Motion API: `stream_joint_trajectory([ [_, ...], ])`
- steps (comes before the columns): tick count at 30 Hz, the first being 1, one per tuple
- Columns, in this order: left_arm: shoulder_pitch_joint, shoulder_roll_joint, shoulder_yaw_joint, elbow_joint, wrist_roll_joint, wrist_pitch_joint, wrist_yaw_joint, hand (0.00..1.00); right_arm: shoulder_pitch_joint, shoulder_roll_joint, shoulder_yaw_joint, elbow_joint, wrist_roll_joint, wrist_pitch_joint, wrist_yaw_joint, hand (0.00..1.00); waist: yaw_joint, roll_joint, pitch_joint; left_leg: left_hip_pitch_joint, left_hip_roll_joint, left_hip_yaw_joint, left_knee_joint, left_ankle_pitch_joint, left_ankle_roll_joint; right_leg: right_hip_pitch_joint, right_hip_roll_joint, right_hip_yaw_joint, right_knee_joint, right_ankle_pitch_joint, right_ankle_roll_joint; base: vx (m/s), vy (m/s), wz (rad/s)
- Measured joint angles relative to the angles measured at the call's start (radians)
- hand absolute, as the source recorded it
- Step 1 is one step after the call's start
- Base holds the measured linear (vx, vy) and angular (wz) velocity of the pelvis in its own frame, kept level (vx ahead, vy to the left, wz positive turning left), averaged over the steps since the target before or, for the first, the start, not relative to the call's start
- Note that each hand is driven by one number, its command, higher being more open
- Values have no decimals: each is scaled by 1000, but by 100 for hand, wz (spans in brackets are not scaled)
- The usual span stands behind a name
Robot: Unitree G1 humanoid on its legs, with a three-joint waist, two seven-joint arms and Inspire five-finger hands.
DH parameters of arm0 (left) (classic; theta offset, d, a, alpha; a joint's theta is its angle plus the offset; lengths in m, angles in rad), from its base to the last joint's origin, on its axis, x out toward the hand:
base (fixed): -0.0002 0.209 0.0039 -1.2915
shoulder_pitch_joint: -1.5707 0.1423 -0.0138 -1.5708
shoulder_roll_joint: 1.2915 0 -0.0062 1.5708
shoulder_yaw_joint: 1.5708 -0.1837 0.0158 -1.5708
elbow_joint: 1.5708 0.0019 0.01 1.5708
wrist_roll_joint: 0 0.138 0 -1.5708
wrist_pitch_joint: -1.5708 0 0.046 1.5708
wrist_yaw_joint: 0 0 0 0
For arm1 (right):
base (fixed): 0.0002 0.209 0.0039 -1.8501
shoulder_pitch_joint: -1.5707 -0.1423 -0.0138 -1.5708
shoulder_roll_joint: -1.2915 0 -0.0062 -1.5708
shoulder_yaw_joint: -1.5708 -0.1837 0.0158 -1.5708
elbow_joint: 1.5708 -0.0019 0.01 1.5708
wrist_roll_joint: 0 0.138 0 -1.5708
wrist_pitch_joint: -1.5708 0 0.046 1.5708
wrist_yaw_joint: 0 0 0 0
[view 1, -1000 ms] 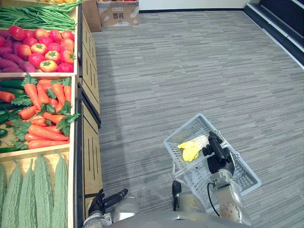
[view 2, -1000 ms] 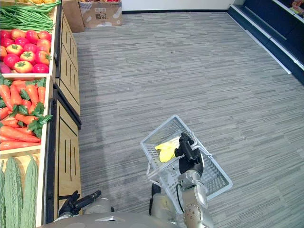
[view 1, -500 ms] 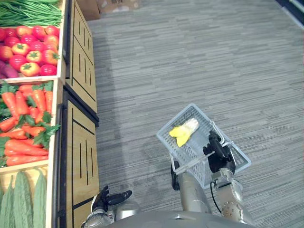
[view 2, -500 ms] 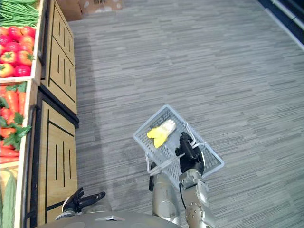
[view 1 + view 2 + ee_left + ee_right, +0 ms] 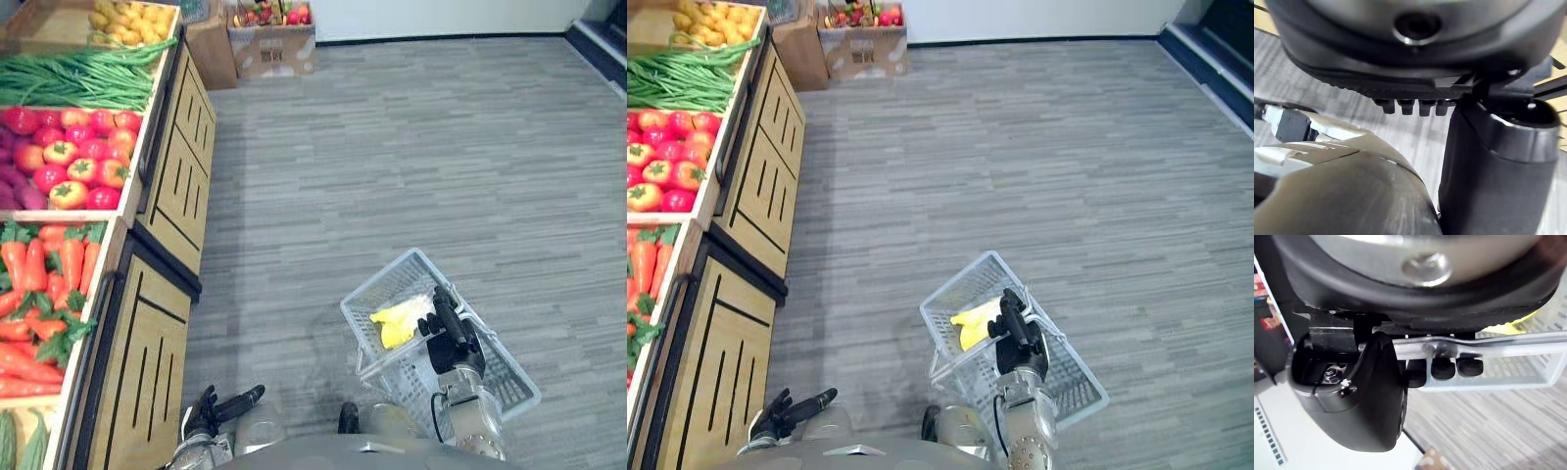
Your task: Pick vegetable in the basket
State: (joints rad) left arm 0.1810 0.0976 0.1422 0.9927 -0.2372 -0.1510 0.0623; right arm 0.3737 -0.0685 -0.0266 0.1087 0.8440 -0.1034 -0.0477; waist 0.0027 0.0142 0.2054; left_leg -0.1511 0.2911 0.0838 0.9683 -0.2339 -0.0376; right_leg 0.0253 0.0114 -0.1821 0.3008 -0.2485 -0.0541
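A white mesh basket [image 5: 377, 281] hangs by its handle from my right hand [image 5: 449, 333], low on my right side above the floor. In the right wrist view the fingers [image 5: 1442, 368] curl round the pale handle bar [image 5: 1508, 339]. Inside the basket, at its far end, lies a yellow vegetable with a pale husk [image 5: 397, 323]. My left hand [image 5: 221, 409] hangs low beside the wooden produce stand, its fingers relaxed and holding nothing. Red-orange carrots with green tops [image 5: 47, 294] lie in the stand's second-nearest bin.
The wooden stand [image 5: 167, 294] runs along my left with tomatoes [image 5: 69, 157], green beans [image 5: 88, 78] and small yellow produce [image 5: 127, 20] further along. A cardboard box [image 5: 269, 44] stands at its far end. Grey striped carpet [image 5: 441, 147] stretches ahead and to the right.
The whole picture has shifted, so the camera has moved. The basket still hangs from my right hand with the yellow vegetable inside, and my left hand stays low and open.
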Motion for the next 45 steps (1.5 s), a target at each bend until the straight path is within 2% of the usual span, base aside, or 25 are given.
stream_joint_trajectory([
  [1,3,0,18,-11,0,-3,-1,100,6,9,0,5,0,0,0,0,7,-16,-3,-40,-31,24,-54,-41,6,30,-17,11,-23,2,4,254,96,-14],
  [2,4,2,25,-18,-1,-4,-3,100,6,15,-2,9,0,0,0,0,12,-26,-5,-59,-51,34,-90,-57,6,43,-29,16,-34,3,8,278,140,-14],
  [3,4,7,28,-29,-1,-11,-9,100,8,25,-6,14,0,0,0,0,22,-44,-5,-99,-99,40,-188,-70,3,69,-60,20,-58,2,27,335,210,-8],
  [4,2,9,25,-32,0,-18,-9,100,9,23,-11,15,-1,-1,1,0,23,-50,-5,-122,-141,41,-339,-48,-15,92,-89,21,-69,-3,57,340,234,-5],
  [5,4,3,19,-30,0,-18,-5,100,13,20,-16,14,-2,-2,2,0,23,-39,-11,-120,-164,31,-507,30,-23,110,-101,23,-72,-17,86,275,227,-5],
  [6,4,-6,19,-28,-1,-18,-5,100,11,17,-20,25,-3,-4,4,0,27,-27,-14,-113,-175,27,-541,133,-10,120,-104,30,-73,-27,106,235,190,5],
  [7,-1,17,22,-15,2,-11,-2,100,2,30,-7,64,-3,3,1,0,25,-64,-24,-76,-220,48,-591,137,3,130,-135,52,-89,-29,124,278,188,11],
  [9,-12,25,25,-11,4,-8,3,100,1,30,9,66,-11,4,9,0,34,-88,-30,-78,-254,56,-587,127,28,134,-148,66,-133,2,121,294,169,9],
  [10,-20,23,26,4,4,3,2,100,-6,30,9,66,-12,5,10,0,46,-83,-30,-80,-259,61,-579,116,42,138,-153,83,-146,27,132,224,145,-3],
  [14,-18,15,36,19,5,3,2,100,-16,30,20,66,-15,8,25,0,67,-82,-35,-41,-275,92,-632,116,54,134,-174,126,-148,67,153,147,119,-18],
  [19,-16,15,28,22,9,3,1,100,-24,33,38,67,-15,8,33,0,73,-78,-48,-32,-283,128,-674,121,62,109,-192,158,-163,86,184,20,42,-25],
  [23,-17,17,22,23,9,3,2,100,-27,33,66,67,-17,8,36,0,75,-80,-56,-45,-287,148,-693,123,65,74,-202,168,-158,91,194,-35,43,-19],
  [26,-15,18,21,23,9,3,3,100,-43,34,86,79,-45,11,38,0,78,-81,-65,-52,-280,168,-696,118,72,27,-199,200,-106,101,209,-3,57,-23],
  [29,-9,17,21,23,10,4,2,100,-44,32,87,82,-47,12,37,0,74,-79,-70,-43,-280,186,-695,100,84,-38,-198,234,19,116,220,15,84,-16],
  [32,3,16,14,16,9,6,1,100,-35,22,79,89,-52,13,37,0,67,-70,-75,-17,-279,177,-697,81,100,-77,-186,238,135,165,199,57,118,6],
  [35,28,27,-12,7,10,14,-1,100,-21,19,75,90,-53,12,37,0,40,-62,-73,46,-302,146,-709,57,126,-157,-191,238,384,270,171,125,145,33],
  [37,30,32,-11,7,10,26,0,100,-10,19,77,90,-54,12,38,0,34,-70,-77,71,-317,136,-707,43,137,-176,-197,227,472,268,166,160,106,33],
  [39,38,31,-14,7,10,27,0,100,-10,19,77,90,-53,12,38,0,30,-66,-77,100,-324,118,-705,24,144,-193,-196,168,556,235,128,166,69,30],
  [40,46,32,-19,7,10,28,-1,100,-11,19,78,90,-53,12,39,0,22,-64,-77,119,-329,104,-707,13,146,-205,-196,122,594,197,85,168,48,26],
  [43,50,32,-21,8,10,32,-1,100,-9,15,76,90,-53,12,39,0,18,-61,-77,149,-333,77,-710,0,146,-235,-192,42,577,84,85,180,15,27],
  [45,49,31,-22,9,14,39,-3,100,-12,11,75,91,-52,12,40,0,15,-55,-73,187,-328,55,-718,-6,138,-243,-163,16,438,29,99,248,-59,37],
])
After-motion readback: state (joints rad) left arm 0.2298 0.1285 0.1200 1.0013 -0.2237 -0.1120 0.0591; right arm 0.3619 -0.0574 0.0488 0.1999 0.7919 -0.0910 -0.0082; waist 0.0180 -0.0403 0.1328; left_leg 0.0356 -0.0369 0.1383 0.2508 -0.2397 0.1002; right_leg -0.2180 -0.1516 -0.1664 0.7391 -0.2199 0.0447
